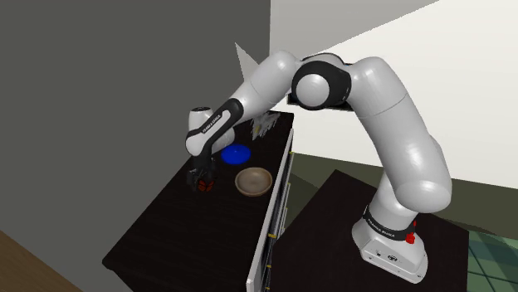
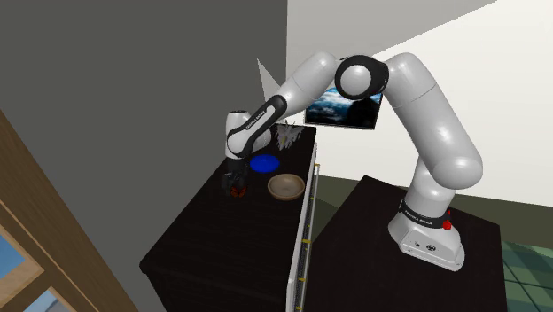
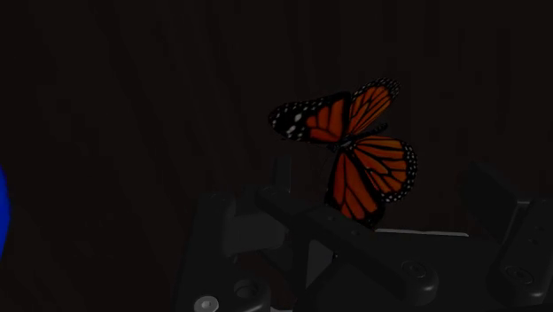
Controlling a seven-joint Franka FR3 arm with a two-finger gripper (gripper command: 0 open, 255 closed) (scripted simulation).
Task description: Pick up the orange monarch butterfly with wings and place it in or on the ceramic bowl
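Note:
The orange and black monarch butterfly (image 3: pixel 359 151) sits on the dark tabletop (image 1: pixel 166 240), wings partly raised. My gripper (image 1: pixel 202 181) is lowered around it, fingers open. In the wrist view the butterfly lies between the two black fingers (image 3: pixel 284 175), nearer this one and apart from the other. It shows as a reddish spot (image 2: pixel 236 188) at the fingertips in the second exterior view. The tan bowl (image 1: pixel 254 180) (image 2: pixel 286 186) stands on the table just toward the shoulder view's right of the gripper (image 2: pixel 236 184) and holds nothing.
A blue disc (image 1: pixel 236 153) (image 2: pixel 263 163) lies behind the bowl. A pale spiky object (image 1: pixel 266 124) stands at the table's far end. The table's right edge drops beside my dark stand (image 1: pixel 332 232). A grey wall runs along the left.

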